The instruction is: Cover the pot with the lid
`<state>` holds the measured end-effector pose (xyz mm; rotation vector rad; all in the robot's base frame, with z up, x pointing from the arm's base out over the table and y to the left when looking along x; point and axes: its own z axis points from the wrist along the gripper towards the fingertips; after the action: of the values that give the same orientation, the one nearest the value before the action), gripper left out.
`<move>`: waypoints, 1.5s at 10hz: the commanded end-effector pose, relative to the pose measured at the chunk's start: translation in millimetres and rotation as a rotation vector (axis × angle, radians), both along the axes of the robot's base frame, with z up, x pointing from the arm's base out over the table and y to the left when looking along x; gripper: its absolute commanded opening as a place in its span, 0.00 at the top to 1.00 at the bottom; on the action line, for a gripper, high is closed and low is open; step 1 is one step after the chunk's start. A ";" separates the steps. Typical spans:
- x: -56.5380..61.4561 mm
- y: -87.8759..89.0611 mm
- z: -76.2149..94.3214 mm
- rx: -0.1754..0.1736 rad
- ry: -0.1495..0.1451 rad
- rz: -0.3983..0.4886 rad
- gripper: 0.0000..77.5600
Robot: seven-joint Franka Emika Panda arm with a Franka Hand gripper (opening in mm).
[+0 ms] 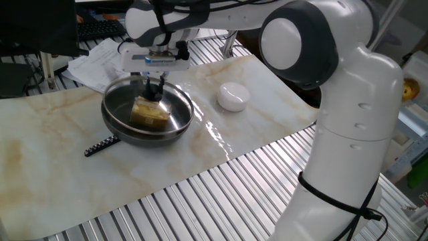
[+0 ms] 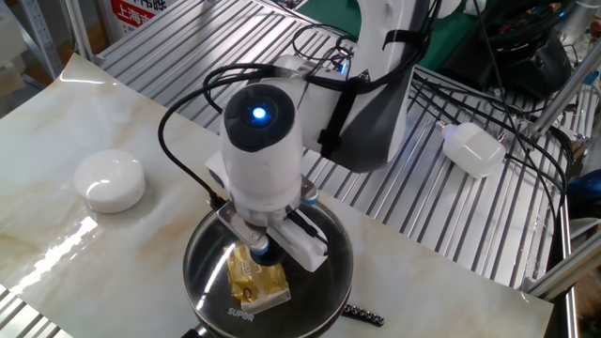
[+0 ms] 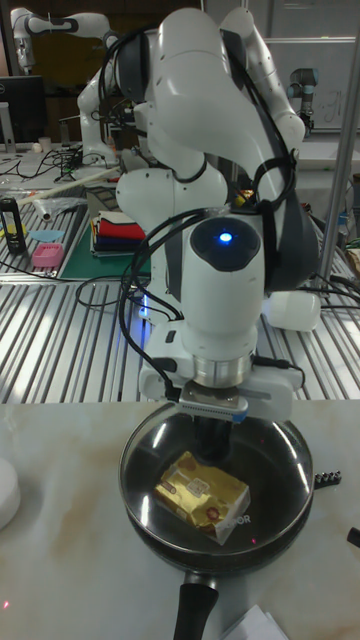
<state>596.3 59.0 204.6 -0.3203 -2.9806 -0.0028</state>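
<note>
I think I'm at the last bit of the job: the lid (image 1: pixel 148 107) looks like it's just above the pot (image 1: pixel 127 133). I see a shiny rim ring and glare over the pan in one fixed view, but the glass is clear, so I can't be 100% sure how big the gap is.

The pot is on the counter (image 1: pixel 40 154), w/ a yellow packet (image 3: pixel 200 492) inside it. The black handle (image 3: pixel 195 605) points to the near edge in the tall fixed view. A white puck (image 1: pixel 233 96) sits well apart, to the side.

My pincer (image 3: pixel 213 441) is right over the middle of the pot, pointing down. Its fingers look close together, prob. at the knob, but the knob is hidden, so I can't tell if it grips or has let go.

Next move, I guess, depends on that: if it grips, keep hold and lower the lid onto the pot; if it has let go, lift straight up. Either way slow, so the lid doesn't slide.
</note>
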 end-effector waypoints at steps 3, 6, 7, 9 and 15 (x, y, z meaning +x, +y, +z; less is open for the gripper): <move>2.7 4.3 2.7 -0.016 -0.007 -0.008 0.97; 3.9 4.4 0.1 -0.014 -0.008 -0.008 0.97; 4.8 4.6 -0.3 -0.014 -0.008 -0.007 0.97; 6.1 5.2 -0.7 -0.013 -0.008 -0.007 0.97; 7.9 5.6 -5.8 -0.011 -0.009 -0.006 0.97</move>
<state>599.8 64.4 191.8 -0.3292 -2.9750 0.0176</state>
